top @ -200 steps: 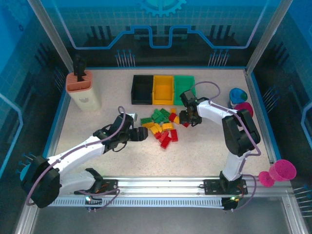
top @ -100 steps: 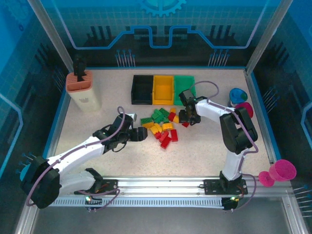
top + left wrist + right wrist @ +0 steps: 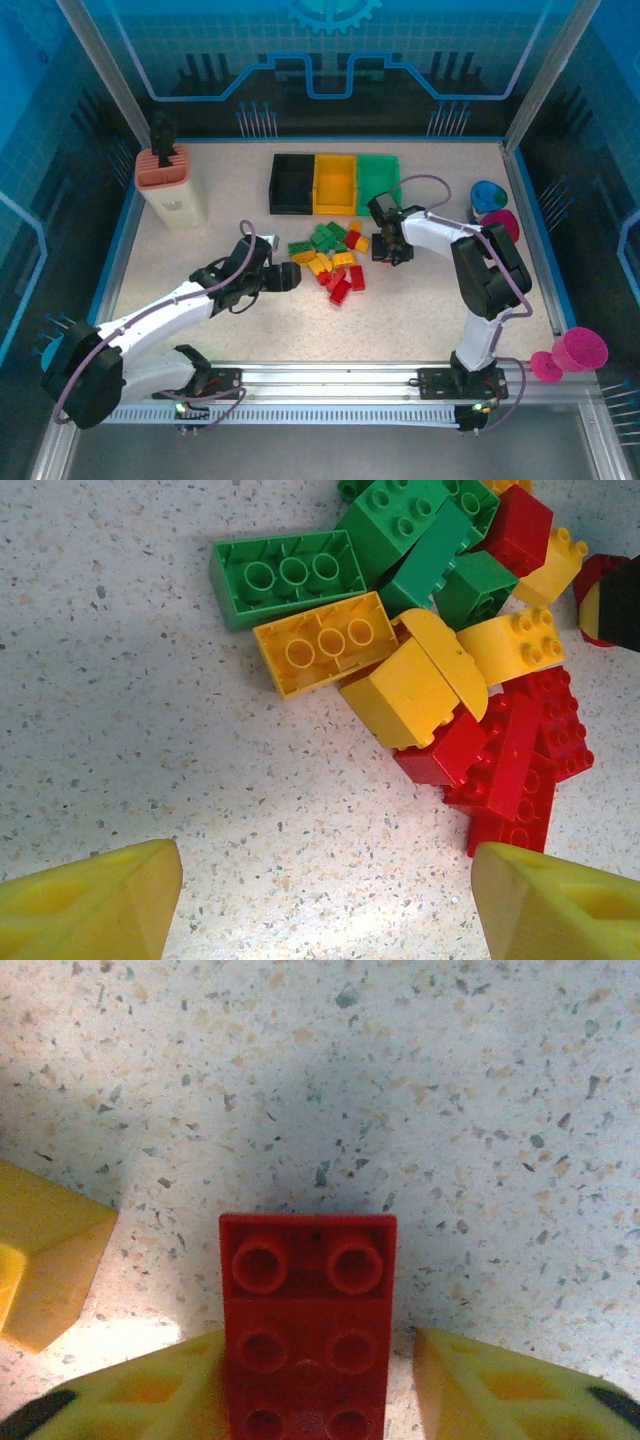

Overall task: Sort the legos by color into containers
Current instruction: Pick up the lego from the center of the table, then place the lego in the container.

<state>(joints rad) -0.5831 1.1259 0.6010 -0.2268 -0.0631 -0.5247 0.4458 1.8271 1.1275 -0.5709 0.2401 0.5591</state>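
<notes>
right gripper fingers stand narrowly apart astride a red brick lying on the table just right of the lego pile. left gripper fingers gape wide, empty, at the pile's left edge. the black bin, yellow bin and green bin sit behind the pile.

Three bins, one pink holder, two arms, and roughly fifteen bricks.

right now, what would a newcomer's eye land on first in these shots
The bright heap of red, yellow and green legos mid-scene, in front of a row of black, yellow and green bins. Next, one red brick between the yellow fingers of the right gripper, close up in the right wrist view.
</notes>
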